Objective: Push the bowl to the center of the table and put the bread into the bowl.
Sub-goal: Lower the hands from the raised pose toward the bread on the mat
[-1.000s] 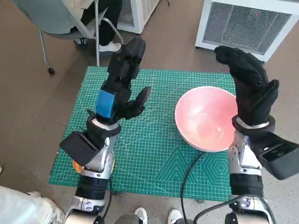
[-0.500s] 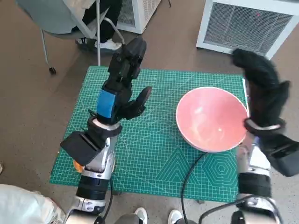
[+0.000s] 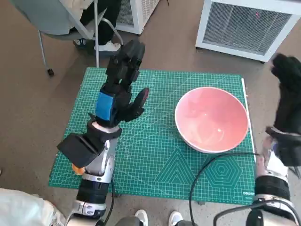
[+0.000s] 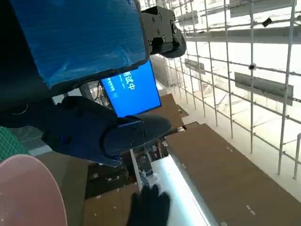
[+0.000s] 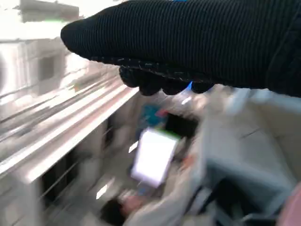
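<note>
Bowl (image 3: 211, 119): on the desk (image 3: 155, 160), near its right edge, short of centre.
Right robot hand (image 3: 288, 96): nearer — raised beyond that edge, holding nothing; finger spread unclear.
Left robot hand (image 3: 123, 84): empty, fingers apart.
Push: leftward.

A green mat (image 3: 155, 155) covers the table. A grey chair (image 3: 56, 19) stands at the upper left, a white box (image 3: 249, 28) at the upper right.

Bowl (image 3: 211, 120): smooth pink plastic look, slight sheen. Mat (image 3: 155, 155): matt green, printed grid. Right hand (image 3: 288, 96): black knit cloth. Left hand (image 3: 120, 89): hard black plastic, glossy blue tape (image 3: 106, 104).
</note>
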Robot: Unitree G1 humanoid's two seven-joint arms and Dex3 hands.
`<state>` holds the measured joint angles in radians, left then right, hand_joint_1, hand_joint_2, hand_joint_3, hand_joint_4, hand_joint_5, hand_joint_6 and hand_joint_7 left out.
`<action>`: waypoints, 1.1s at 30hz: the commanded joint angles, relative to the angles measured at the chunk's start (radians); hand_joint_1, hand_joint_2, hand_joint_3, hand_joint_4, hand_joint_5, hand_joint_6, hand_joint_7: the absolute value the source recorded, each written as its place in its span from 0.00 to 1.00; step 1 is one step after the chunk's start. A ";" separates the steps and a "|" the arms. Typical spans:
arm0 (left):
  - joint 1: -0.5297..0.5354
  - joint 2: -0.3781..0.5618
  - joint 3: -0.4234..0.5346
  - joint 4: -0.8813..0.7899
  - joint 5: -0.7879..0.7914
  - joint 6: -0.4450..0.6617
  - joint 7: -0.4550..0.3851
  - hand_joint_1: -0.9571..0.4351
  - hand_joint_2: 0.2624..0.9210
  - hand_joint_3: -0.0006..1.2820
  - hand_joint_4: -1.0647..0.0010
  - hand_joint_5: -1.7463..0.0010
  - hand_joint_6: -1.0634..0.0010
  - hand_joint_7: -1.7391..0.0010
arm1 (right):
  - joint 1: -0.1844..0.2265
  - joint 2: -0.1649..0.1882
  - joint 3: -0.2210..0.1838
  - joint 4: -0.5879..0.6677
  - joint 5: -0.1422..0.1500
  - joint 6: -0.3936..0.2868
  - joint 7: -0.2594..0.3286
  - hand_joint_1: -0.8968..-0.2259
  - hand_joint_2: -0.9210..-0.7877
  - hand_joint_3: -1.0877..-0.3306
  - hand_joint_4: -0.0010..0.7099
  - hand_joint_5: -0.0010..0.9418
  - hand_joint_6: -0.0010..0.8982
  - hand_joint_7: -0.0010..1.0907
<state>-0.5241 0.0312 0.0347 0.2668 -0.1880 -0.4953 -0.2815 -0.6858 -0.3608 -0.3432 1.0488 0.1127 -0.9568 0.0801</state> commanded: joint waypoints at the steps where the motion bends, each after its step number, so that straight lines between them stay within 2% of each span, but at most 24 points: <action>1: 0.014 -0.005 0.014 0.012 -0.005 -0.020 0.008 0.35 1.00 0.44 0.87 0.98 1.00 0.73 | 0.001 -0.020 -0.008 0.115 -0.018 0.056 -0.070 0.53 0.00 0.34 0.45 0.00 0.36 0.06; 5: 0.014 -0.006 0.016 0.015 0.001 -0.023 0.013 0.34 1.00 0.43 0.86 0.98 1.00 0.72 | -0.003 -0.012 -0.013 0.171 0.001 0.109 -0.073 0.53 0.00 0.34 0.45 0.00 0.37 0.06; 8: 0.013 -0.004 0.019 0.022 0.001 -0.027 0.013 0.34 1.00 0.43 0.86 0.98 1.00 0.72 | -0.001 0.011 -0.027 0.200 0.031 0.151 -0.040 0.53 0.00 0.33 0.45 0.00 0.37 0.06; 13: 0.011 -0.003 0.023 0.027 -0.004 -0.027 0.010 0.35 1.00 0.43 0.86 0.98 1.00 0.71 | 0.002 0.043 -0.043 0.232 0.054 0.213 -0.008 0.54 0.00 0.35 0.44 0.00 0.37 0.06; 15: 0.012 -0.003 0.024 0.027 -0.004 -0.028 0.011 0.35 1.00 0.43 0.86 0.98 1.00 0.71 | 0.004 0.058 -0.042 0.240 0.055 0.234 -0.001 0.53 0.00 0.37 0.44 0.00 0.37 0.06; 18: 0.015 0.000 0.025 0.022 -0.004 -0.027 0.010 0.35 1.00 0.42 0.86 0.98 1.00 0.71 | 0.008 0.077 -0.030 0.251 0.039 0.259 -0.011 0.53 0.00 0.38 0.44 0.00 0.37 0.06; 21: 0.020 0.003 0.026 0.016 -0.004 -0.027 0.009 0.34 1.00 0.42 0.86 0.98 1.00 0.71 | 0.011 0.096 -0.026 0.258 0.033 0.282 -0.011 0.58 0.00 0.39 0.43 0.00 0.37 0.06; 25: 0.026 0.012 0.029 0.010 -0.001 -0.031 0.009 0.34 1.00 0.42 0.86 0.98 1.00 0.71 | 0.011 0.122 -0.032 0.273 0.041 0.331 0.006 0.60 0.00 0.40 0.41 0.00 0.37 0.06; 33: 0.036 0.024 0.035 0.011 0.001 -0.038 0.006 0.34 1.00 0.41 0.85 0.98 1.00 0.71 | -0.011 0.165 -0.060 0.277 0.064 0.392 0.040 0.56 0.00 0.43 0.40 0.00 0.37 0.05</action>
<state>-0.5025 0.0447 0.0631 0.2908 -0.1914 -0.5141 -0.2724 -0.6961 -0.2170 -0.3912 1.3099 0.1605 -0.5994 0.1093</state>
